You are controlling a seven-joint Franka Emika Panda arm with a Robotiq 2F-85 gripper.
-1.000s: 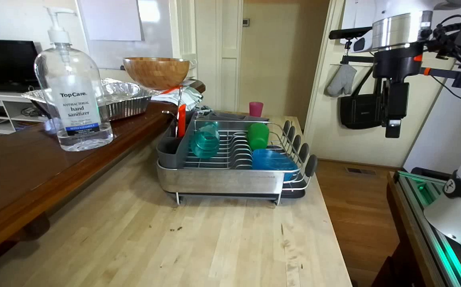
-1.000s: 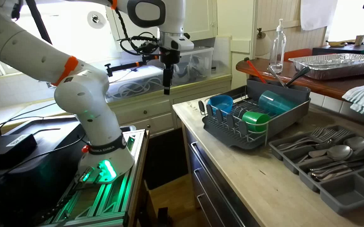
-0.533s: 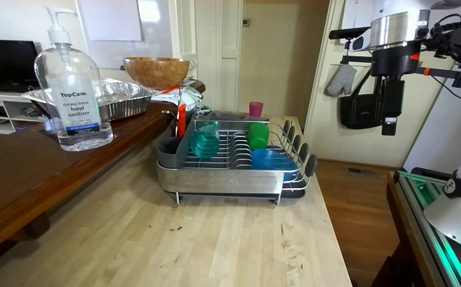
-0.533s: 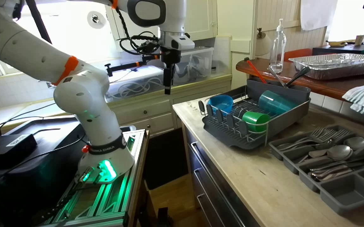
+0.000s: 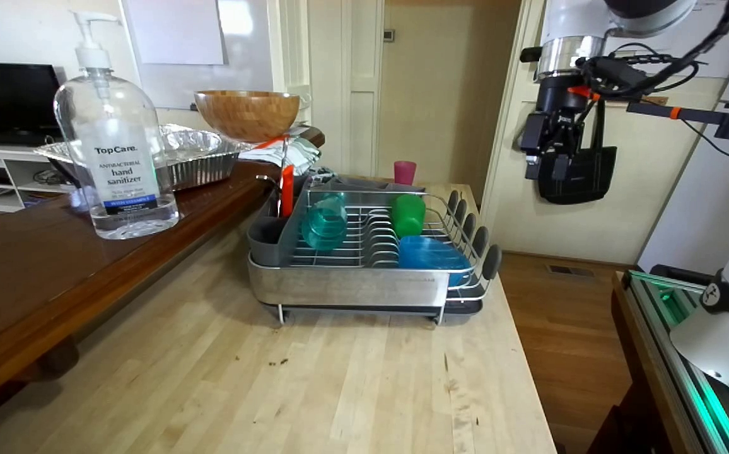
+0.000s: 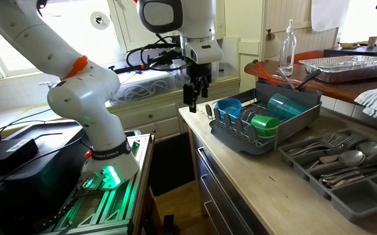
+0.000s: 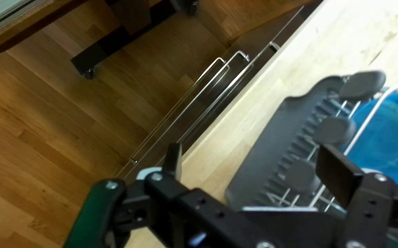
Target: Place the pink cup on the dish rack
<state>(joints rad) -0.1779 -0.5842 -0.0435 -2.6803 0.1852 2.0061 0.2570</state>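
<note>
The pink cup (image 5: pixel 405 172) stands upright behind the dish rack, its base partly hidden by the grey tray in front; the other exterior and wrist views do not show it. The silver wire dish rack (image 5: pixel 352 291) sits on the wooden counter, its dark grey tray base (image 6: pixel 232 142) towards the robot; this side also shows in the wrist view (image 7: pixel 271 137). My gripper (image 5: pixel 544 173) hangs in the air, pointing down. In an exterior view (image 6: pixel 198 101) it is near the rack's blue-bowl corner. In the wrist view (image 7: pixel 254 165) its fingers are wide apart with nothing between them.
The rack holds a teal cup (image 6: pixel 288 106), a green cup (image 6: pixel 265 126) and a blue bowl (image 6: pixel 228 107). A grey cutlery tray (image 6: pixel 354 202) stands beside it. A raised brown counter with a sanitizer bottle (image 5: pixel 118 164) and foil tray (image 6: pixel 348 70) runs along the far side.
My arm has swung from beside the counter towards the rack. The gripper has turned, so both fingers now show apart. The cup and rack have not moved.
</note>
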